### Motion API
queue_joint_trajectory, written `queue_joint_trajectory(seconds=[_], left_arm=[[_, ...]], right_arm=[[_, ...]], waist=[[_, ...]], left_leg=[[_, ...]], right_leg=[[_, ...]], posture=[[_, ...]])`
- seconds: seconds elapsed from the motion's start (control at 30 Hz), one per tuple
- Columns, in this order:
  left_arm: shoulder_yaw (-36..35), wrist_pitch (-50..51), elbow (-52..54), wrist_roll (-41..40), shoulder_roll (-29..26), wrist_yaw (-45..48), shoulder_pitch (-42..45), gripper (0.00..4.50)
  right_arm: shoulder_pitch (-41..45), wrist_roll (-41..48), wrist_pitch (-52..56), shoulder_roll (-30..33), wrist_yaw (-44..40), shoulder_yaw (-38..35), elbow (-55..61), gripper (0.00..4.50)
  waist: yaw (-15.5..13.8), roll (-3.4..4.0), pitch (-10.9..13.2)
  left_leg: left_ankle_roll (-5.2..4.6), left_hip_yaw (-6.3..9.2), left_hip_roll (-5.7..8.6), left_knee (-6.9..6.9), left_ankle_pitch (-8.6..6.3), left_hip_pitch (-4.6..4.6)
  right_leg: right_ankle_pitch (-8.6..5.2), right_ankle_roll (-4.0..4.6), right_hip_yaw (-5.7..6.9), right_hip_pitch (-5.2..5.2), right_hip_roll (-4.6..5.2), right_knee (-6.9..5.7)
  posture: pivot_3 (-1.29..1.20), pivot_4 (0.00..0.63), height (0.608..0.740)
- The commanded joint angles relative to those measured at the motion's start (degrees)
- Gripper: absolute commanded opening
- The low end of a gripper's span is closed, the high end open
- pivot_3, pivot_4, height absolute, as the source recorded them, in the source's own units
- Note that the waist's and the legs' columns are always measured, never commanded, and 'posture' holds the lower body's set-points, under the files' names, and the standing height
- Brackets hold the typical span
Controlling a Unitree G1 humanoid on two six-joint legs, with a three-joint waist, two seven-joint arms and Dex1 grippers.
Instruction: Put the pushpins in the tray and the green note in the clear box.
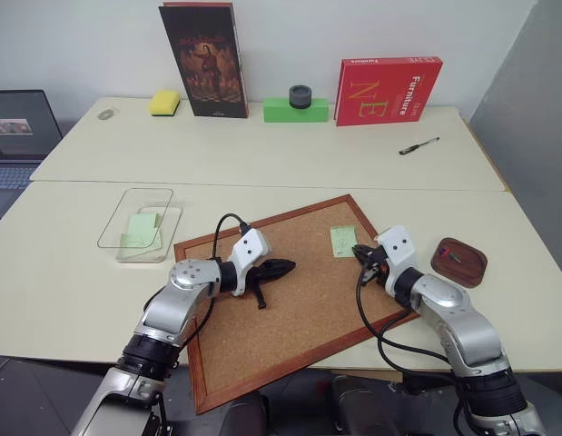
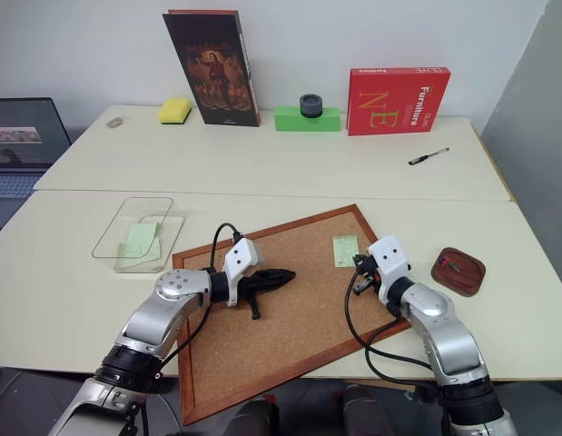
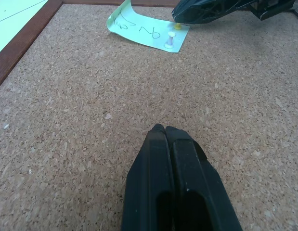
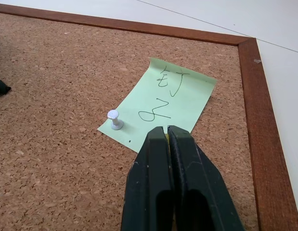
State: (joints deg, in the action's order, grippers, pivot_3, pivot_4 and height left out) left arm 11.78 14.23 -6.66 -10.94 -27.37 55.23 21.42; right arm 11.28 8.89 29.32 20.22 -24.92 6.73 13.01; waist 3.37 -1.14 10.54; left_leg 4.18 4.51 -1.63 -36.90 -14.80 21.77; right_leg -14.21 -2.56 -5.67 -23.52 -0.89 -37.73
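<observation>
R fingers (image 4: 167,132) were pinched shut at the near edge of the green note (image 4: 163,98), w/ a yellow pushpin (image 3: 178,25) squeezed between the tips – L wrist view showed the yellow head right under them. Couldn't tell if the pin was out of the cork yet or just gripped. L fingers (image 3: 165,131) were shut too, holding nothing, resting low over bare corkboard (image 1: 290,309) near its middle.

The note lay pinned on the corkboard's far right part, long axis running away from me toward the far frame edge, far end curling up a bit. A white pushpin (image 4: 114,119) stood upright in the near corner, just beside my R tips, toward the L arm. R arm was clearly nearer; L was well apart across the cork.

Key relation, my guess: the tray (image 1: 459,262) sat on the surface just off the board's right side, close to my R arm, a few pins already in it. So the yellow pin had to go right, then back for the white one.

Clear box (image 1: 140,222) was far left on the surface, L arm's side, w/ a green slip already inside.
</observation>
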Motion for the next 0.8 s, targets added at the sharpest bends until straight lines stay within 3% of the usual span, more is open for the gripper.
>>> queue_joint_trajectory(seconds=[0.03, 0.63, 0.8], left_arm=[[1.4, 0.6, -1.7, 2.0, -0.8, 0.2, -1.1, 0.00], [1.9, 0.5, -2.1, 2.7, -1.1, 0.3, -1.0, 0.00], [1.8, 0.5, -2.1, 2.6, -1.1, 0.3, -1.0, 0.00]], right_arm=[[0.3, 0.9, -0.9, 0.2, -1.0, -0.8, 3.3, 0.09], [1.1, 4.7, 2.4, 1.2, -1.0, -4.8, 11.6, 0.09], [-1.6, 5.8, 5.0, 3.3, 0.5, -10.9, 13.1, 0.09]], waist=[[0.0, 0.00, 0.0], [0.0, 0.00, 0.0], [0.0, 0.00, 0.0]], left_leg=[[0.00, 0.00, 0.00, 0.00, 0.00, 0.00], [0.00, 0.00, -0.01, 0.00, 0.00, 0.02], [0.00, 0.00, 0.00, 0.00, 0.00, 0.03]], right_leg=[[0.00, 0.00, 0.00, 0.00, 0.00, 0.00], [0.00, 0.01, 0.01, -0.03, 0.00, 0.00], [0.00, 0.00, -0.01, -0.03, 0.00, 0.00]], posture=[[0.00, 0.150, 0.740], [0.00, 0.150, 0.740], [0.00, 0.150, 0.740]])
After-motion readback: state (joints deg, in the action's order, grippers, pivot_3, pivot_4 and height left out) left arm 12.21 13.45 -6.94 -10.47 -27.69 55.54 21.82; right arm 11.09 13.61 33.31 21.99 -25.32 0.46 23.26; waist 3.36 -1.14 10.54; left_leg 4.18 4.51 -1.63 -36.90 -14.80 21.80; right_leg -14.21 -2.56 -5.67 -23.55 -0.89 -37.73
